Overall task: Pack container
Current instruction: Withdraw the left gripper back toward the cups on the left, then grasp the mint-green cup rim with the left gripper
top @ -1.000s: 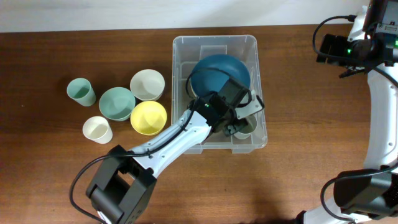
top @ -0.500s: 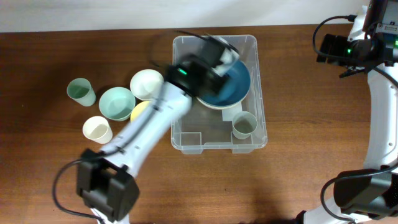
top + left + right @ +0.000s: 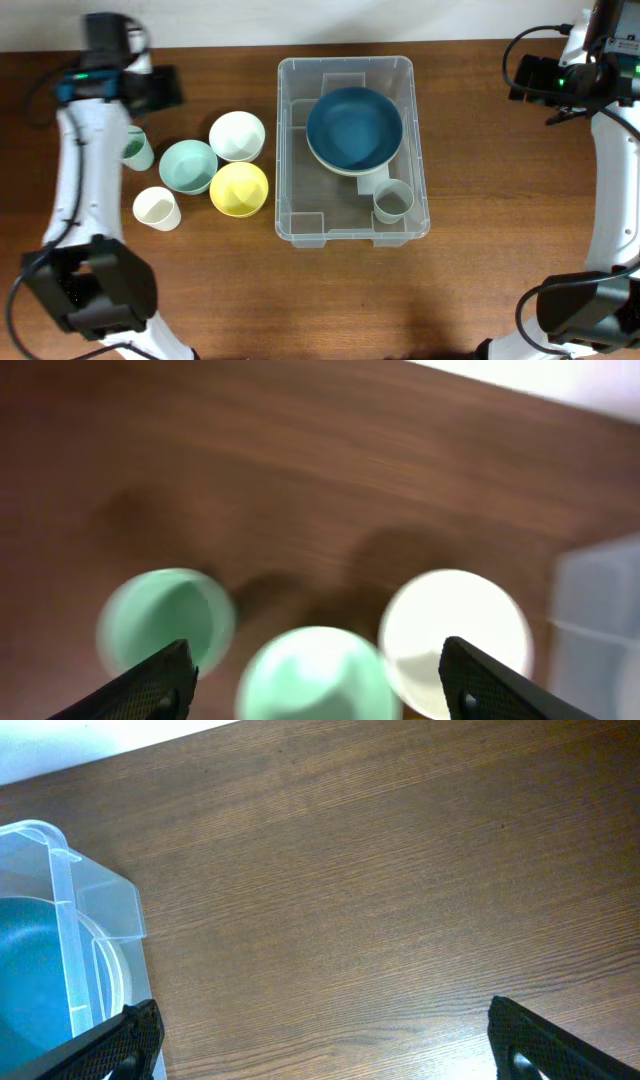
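The container (image 3: pixel 290 215) is a clear plastic bin at the table's middle. It holds a dark blue bowl (image 3: pixel 354 128) stacked on a pale bowl, and a pale green cup (image 3: pixel 392 201). Its corner shows in the right wrist view (image 3: pixel 95 935). My left gripper (image 3: pixel 165 88) is open and empty, high over the loose dishes at the far left; its view is blurred and shows a green cup (image 3: pixel 165 620), a green bowl (image 3: pixel 315 675) and a white bowl (image 3: pixel 455 640). My right gripper (image 3: pixel 525 78) is open and empty at the far right, over bare wood.
Left of the bin stand a white bowl (image 3: pixel 237 136), a green bowl (image 3: pixel 187 166), a yellow bowl (image 3: pixel 239 189), a green cup (image 3: pixel 133 150) and a white cup (image 3: pixel 157 208). The table's far edge runs along the top.
My left arm has swung out of the bin and far to the left, leaving the blue bowl and pale green cup inside. The right arm has not moved.
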{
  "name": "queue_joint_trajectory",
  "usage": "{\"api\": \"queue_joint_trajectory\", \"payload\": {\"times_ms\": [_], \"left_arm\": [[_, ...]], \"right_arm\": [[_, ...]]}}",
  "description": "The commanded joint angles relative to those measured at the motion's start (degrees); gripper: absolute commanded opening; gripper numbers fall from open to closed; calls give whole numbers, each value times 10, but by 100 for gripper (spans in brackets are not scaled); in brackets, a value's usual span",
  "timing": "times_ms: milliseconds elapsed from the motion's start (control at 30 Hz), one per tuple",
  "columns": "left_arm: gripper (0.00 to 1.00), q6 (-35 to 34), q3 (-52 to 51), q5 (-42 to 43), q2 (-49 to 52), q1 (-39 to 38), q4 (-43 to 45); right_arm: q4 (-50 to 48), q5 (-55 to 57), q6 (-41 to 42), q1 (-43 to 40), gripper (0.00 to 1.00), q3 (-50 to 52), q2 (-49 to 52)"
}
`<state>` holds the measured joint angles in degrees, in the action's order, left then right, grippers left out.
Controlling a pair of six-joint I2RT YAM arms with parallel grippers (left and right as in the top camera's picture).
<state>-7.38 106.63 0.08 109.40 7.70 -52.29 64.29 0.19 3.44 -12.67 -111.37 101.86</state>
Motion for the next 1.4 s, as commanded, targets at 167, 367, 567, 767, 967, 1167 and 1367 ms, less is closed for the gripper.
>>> {"api": "queue_joint_trajectory", "payload": {"times_ms": [167,367,567,767,967,1167,1367], "left_arm": [[80,-110,8,21,-15,112,-4],[82,-156,-34,21,-11,136,-2],[93,-205,-111,21,5,143,27],[93,-215,-141,21,26,148,57],[92,-215,-141,21,60,150,57],[92,-215,-141,21,95,150,58],[68,-215,-141,21,99,151,68]], "right_arm": [[-1,3,4,-2,99,-2,-2],[-1,3,4,-2,99,-2,-2],[-1,3,4,-2,99,-2,-2],[-1,3,4,-2,99,-2,-2],[-1,3,4,-2,99,-2,-2],[-1,3,4,-2,99,-2,-2],[-1,3,4,-2,99,-2,-2]]}}
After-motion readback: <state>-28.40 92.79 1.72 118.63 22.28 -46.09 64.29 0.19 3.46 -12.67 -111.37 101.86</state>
